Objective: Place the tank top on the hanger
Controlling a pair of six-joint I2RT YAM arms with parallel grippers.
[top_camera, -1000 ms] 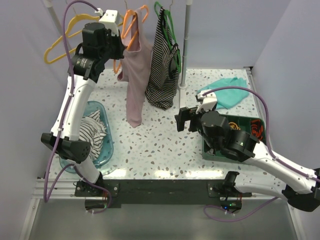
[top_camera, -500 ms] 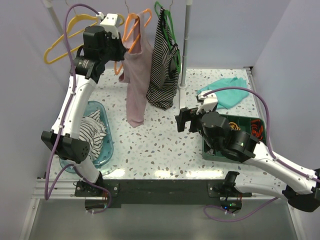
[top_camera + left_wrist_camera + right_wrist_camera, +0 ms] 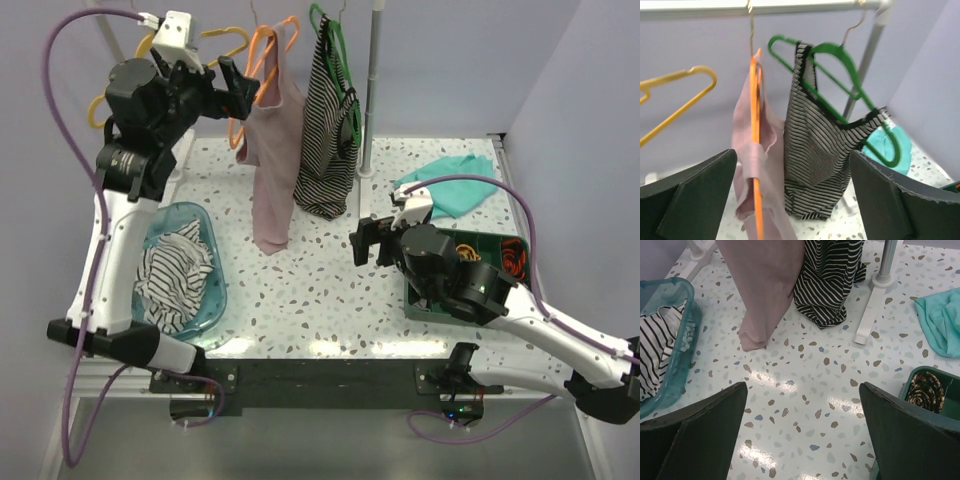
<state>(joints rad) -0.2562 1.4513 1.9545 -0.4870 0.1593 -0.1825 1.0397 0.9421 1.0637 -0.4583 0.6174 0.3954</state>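
Far on your left, a yellow hanger hangs from the rail. Below it, a see-through blue basket sits on the table with a striped cloth inside.

Your left gripper is up high near the rail, just beside the orange hanger. Its two fingers are spread wide apart and there is nothing between them.

The hanger's hook is on the rail. The pink tank top hangs from it. In the left wrist view, the top drapes along the orange bar. It hangs long, and its bottom end is down by the table.

Just to the right, a black-and-white striped top hangs on a green hanger. Next comes the grey rack pole.

Your right gripper is well above the table, well apart from the clothes. Its fingers are wide apart too and hold nothing.

Farther right, a teal cloth lies on the table. Beside it sits a dark green bin.
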